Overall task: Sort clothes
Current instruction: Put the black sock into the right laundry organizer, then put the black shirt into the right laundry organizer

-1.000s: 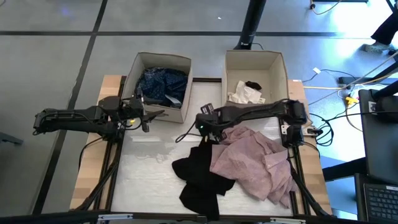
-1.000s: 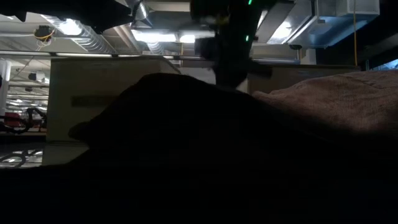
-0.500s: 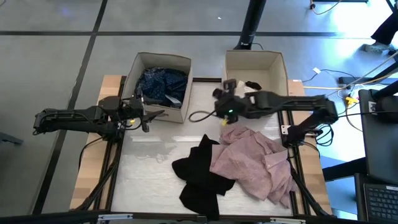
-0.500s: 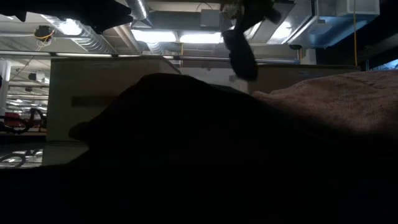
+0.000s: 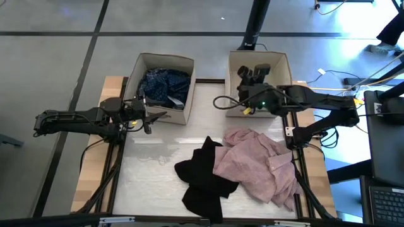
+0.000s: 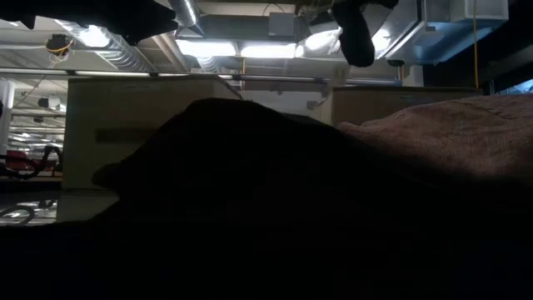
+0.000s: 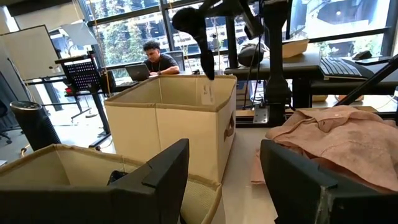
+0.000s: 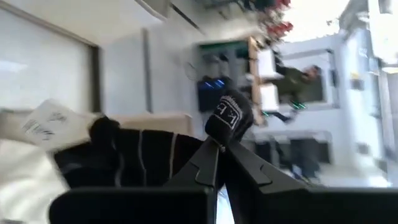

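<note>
My right gripper (image 5: 232, 102) hangs high over the near wall of the right beige box (image 5: 284, 63), shut on a small black piece (image 8: 229, 115) with white lettering. That piece also shows dangling in the low view (image 6: 358, 37) and in the left wrist view (image 7: 193, 25). A pale pink shirt (image 5: 259, 164) and a black garment (image 5: 205, 180) lie bunched on the table. A navy dotted garment (image 5: 164, 85) fills the left box (image 5: 142, 63). My left gripper (image 5: 158, 116) waits open by that box's near wall. My right gripper pinches the small black piece between its two fingertips (image 8: 208, 158), near the end with the white lettering (image 8: 231, 111). The piece is lifted clear of the table, and its free end (image 7: 208, 65) hangs slack below the fingers.
Inside the right box lie a dark piece (image 8: 137, 162) and a white piece (image 8: 18, 180). The two boxes stand side by side at the table's far edge with a gap between them. A person (image 7: 158, 59) sits at a desk beyond the table.
My right gripper has risen from the clothes pile in the middle of the table and swung toward the far edge and the right box. It has turned at the wrist and stayed shut. The small black piece has gone up with it, clear of the table.
</note>
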